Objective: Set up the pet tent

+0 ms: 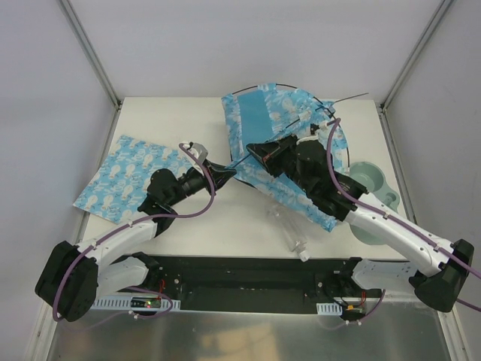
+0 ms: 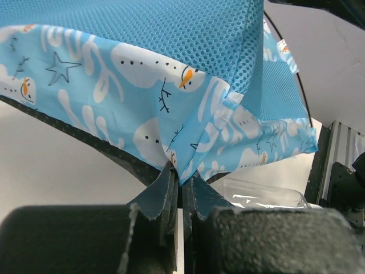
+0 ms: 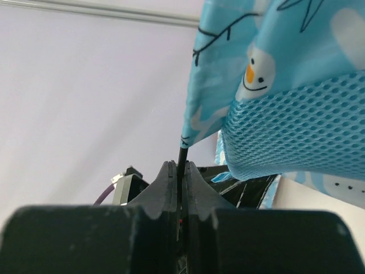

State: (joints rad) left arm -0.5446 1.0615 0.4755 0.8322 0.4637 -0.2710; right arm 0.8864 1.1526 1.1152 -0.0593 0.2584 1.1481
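The pet tent [image 1: 289,135] lies partly collapsed at the table's back right, blue snowman-print fabric with mesh lining and thin black poles arching round it. My left gripper [image 1: 224,174] is shut on a corner of the tent's fabric [image 2: 182,162] at its near left edge. My right gripper [image 1: 255,153] is shut on a thin black pole [image 3: 182,160] that comes out of a fabric sleeve of the tent [image 3: 274,68]. The two grippers sit close together, the right just behind and right of the left.
A flat printed light-blue mat [image 1: 135,177] lies at the left of the table. A pale green bowl [image 1: 372,180] stands at the right edge, behind my right arm. A clear plastic bottle [image 1: 289,233] lies near the front middle.
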